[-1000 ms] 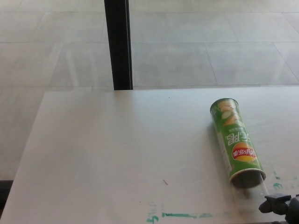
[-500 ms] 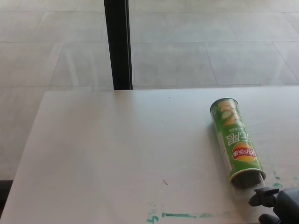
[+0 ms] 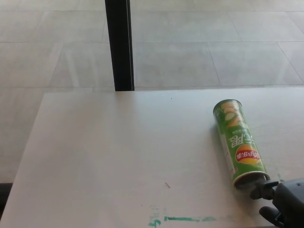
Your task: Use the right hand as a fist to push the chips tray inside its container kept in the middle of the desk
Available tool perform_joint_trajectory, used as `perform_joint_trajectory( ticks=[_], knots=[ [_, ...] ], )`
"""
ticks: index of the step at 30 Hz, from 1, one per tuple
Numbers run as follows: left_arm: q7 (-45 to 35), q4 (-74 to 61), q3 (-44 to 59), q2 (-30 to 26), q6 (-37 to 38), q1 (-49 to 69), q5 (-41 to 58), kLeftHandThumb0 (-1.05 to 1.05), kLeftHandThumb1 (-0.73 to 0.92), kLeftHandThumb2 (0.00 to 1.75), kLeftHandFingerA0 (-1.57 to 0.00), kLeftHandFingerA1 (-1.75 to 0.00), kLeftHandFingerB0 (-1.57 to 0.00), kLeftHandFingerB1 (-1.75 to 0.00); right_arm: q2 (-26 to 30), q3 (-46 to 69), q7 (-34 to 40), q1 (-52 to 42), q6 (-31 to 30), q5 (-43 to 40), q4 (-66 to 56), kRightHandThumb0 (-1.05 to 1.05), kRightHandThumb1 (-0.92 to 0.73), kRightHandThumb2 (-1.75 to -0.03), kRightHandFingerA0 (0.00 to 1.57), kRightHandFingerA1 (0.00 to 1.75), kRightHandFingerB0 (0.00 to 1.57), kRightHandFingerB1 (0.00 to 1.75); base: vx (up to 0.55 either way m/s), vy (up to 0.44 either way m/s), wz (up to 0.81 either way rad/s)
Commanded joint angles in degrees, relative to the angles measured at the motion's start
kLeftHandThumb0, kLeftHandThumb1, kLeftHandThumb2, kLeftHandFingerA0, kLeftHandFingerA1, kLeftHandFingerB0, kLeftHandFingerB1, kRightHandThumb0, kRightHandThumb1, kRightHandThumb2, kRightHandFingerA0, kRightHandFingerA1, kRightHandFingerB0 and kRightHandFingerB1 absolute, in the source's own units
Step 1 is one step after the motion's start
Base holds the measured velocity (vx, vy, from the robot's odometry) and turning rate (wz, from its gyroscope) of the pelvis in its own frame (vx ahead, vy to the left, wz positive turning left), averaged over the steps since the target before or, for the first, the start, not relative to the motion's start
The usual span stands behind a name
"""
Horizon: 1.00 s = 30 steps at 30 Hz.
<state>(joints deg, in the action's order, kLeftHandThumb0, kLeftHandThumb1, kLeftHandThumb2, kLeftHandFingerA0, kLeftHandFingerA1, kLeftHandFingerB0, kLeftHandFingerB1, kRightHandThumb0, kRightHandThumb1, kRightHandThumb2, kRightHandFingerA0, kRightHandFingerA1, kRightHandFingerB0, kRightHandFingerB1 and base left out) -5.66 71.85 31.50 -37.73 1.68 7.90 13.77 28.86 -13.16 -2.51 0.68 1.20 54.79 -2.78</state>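
While the right hand (image 3: 284, 202) sits at the near right corner, fingers curled together in a fist w/ nothing held, one knuckle touches the open near end of the chips can (image 3: 239, 142). Can is green, lying on its side on the white desk (image 3: 118, 156), right of centre, closed end pointing far. Tray isn't visible outside the can mouth. Green marks (image 3: 187, 219) run along the near edge. Left hand not seen.
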Motion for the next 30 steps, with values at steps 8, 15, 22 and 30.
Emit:
perform_joint_trajectory(
  ticks=[8, 15, 22, 30],
  knots=[
    [0.2, 0.7, 0.7, -0.6, 0.4, -0.1, 0.7, -0.79, 0.56, 1.43, -0.71, -1.34, -0.37, -1.03, 0.1, -0.2, 1.3, 3.6, -2.3, 1.1, 2.2, -0.59, -0.86, -0.66, 0.78, 0.99, 0.52, 0.42, 0.00, 0.000, 0.00],
    [0.2, 1.4, 0.6, -0.4, 1.4, 0.6, 0.7, -0.78, 0.58, 1.43, -0.77, -1.38, -0.33, -1.01, -0.2, -1.3, 4.2, 5.6, -0.3, 0.1, 6.0, -0.50, -0.67, -1.06, 0.77, 0.96, 0.43, 0.58, 0.00, 0.000, 0.00],
    [0.1, 1.6, 0.5, -0.5, 1.4, 0.5, 0.5, -0.77, 0.56, 1.43, -0.76, -1.35, -0.38, -1.02, 0.8, -1.6, 0.6, 3.7, -1.7, -0.4, 2.4, -0.55, -0.86, -0.66, 0.75, 1.05, 0.50, 0.42, 0.00, 0.000, 0.00],
    [0.0, 1.2, -0.3, -0.6, 1.5, 0.5, 0.4, -0.78, 0.58, 1.42, -0.69, -1.30, -0.36, -1.00, 3.8, 0.3, 0.3, -1.9, 2.4, -4.7, -1.5, -0.49, -0.67, -1.06, 0.78, 0.96, 0.43, 0.59, 0.00, 0.000, 0.00]
  ],
)
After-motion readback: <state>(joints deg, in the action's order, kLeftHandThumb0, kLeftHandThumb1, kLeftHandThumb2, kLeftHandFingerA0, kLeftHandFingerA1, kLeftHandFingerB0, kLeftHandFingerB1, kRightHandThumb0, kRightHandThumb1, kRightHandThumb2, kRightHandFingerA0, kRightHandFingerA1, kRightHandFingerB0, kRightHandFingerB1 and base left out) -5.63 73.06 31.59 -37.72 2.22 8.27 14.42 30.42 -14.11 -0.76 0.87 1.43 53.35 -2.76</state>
